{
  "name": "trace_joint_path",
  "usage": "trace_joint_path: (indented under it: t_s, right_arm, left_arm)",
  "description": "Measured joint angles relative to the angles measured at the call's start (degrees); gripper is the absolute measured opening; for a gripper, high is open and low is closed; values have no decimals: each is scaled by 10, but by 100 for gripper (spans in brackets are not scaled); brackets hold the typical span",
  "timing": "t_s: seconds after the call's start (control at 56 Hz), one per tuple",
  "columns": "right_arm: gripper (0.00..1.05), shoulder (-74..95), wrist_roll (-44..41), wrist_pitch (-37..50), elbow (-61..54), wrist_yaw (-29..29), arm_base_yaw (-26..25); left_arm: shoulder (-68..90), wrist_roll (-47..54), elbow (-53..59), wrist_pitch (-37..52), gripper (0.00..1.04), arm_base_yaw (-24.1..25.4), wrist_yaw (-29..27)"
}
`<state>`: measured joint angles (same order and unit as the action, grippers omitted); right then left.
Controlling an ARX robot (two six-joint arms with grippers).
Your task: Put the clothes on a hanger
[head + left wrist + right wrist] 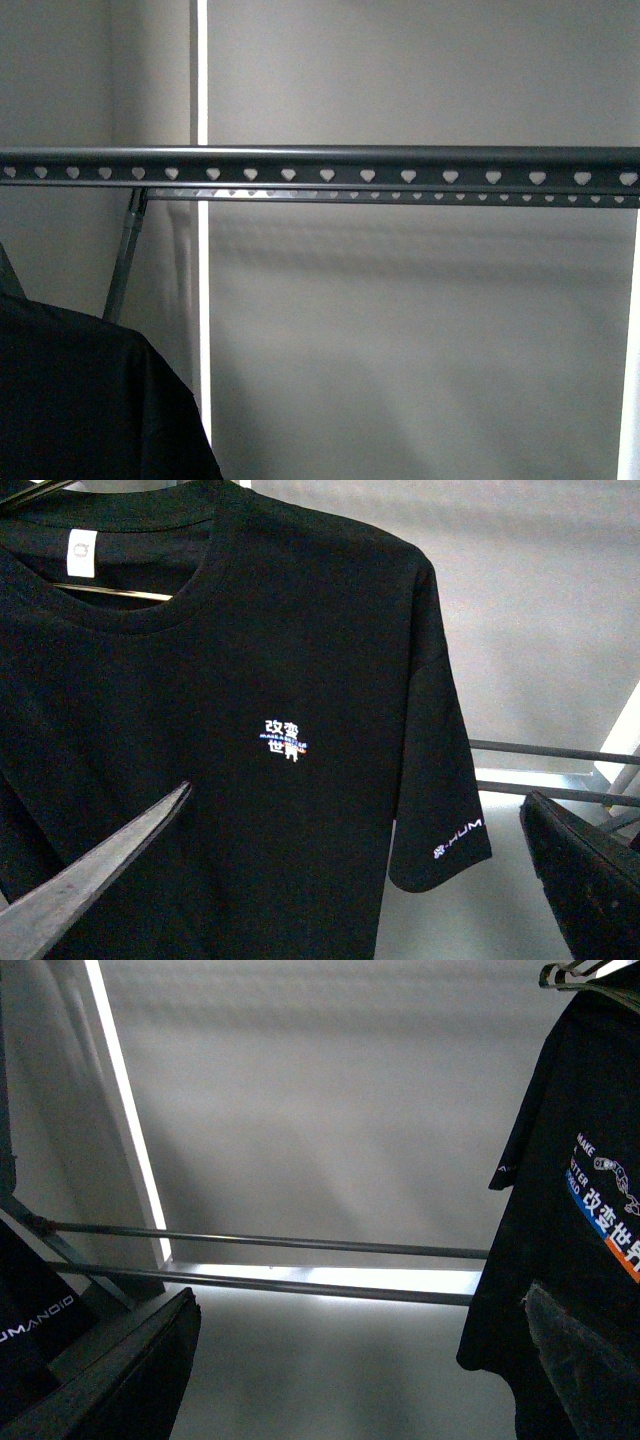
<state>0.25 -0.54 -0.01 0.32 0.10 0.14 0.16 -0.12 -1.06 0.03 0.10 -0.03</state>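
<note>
The dark grey rack's rail (320,166), punched with heart-shaped holes, runs across the front view, with a second rail close behind it. A black T-shirt (250,660) with a small white and blue chest print hangs in front of my left gripper (370,880), which is open and empty; its fingers (90,890) stand apart from the cloth. In the right wrist view a black T-shirt (570,1260) printed "MAKE" and Chinese characters hangs by one finger (585,1360) of my open, empty right gripper (360,1380). Black cloth (80,400) shows at the front view's lower left.
A small hanger bar (120,593) shows inside the shirt's collar, and a hanger hook (580,972) tops the shirt in the right wrist view. The rack's lower bars (270,1243) cross behind. A black sleeve (30,1310) printed "UMANOID" hangs opposite. A rack leg (125,260) slants down.
</note>
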Motion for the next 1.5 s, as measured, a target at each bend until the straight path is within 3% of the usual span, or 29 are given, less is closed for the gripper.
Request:
trace_joint_path:
  t_s: [0.196, 0.214, 0.268, 0.304, 0.357, 0.411, 0.554, 0.696, 0.839, 1.125, 1.5]
  right_arm:
    - [97, 0, 0, 0, 0, 0, 0]
    - [97, 0, 0, 0, 0, 0, 0]
    - [97, 0, 0, 0, 0, 0, 0]
    - [97, 0, 0, 0, 0, -1, 0]
    - [97, 0, 0, 0, 0, -2, 0]
    - [97, 0, 0, 0, 0, -1, 0]
    - [97, 0, 0, 0, 0, -1, 0]
    - [97, 0, 0, 0, 0, -2, 0]
    - [97, 0, 0, 0, 0, -1, 0]
    - [97, 0, 0, 0, 0, -1, 0]
    - [97, 0, 0, 0, 0, -1, 0]
  left_arm:
    - [0, 0, 0, 0, 98, 0, 0]
    - [3, 3, -1, -3, 98, 4, 16]
    - [35, 10, -17, -37, 98, 23, 136]
    - [64, 1, -25, -33, 98, 18, 176]
    - [106, -19, -41, -10, 98, -3, 188]
    - [173, -61, -73, 42, 98, -34, 159]
    - [433, -225, -241, 180, 98, -85, 17]
    - [645, -359, -392, 136, 98, -101, -75]
    - [789, -426, -513, 99, 98, -99, -146]
    - [917, -468, -657, 34, 98, -59, -209]
    - [1010, -476, -762, 20, 98, -49, -227]
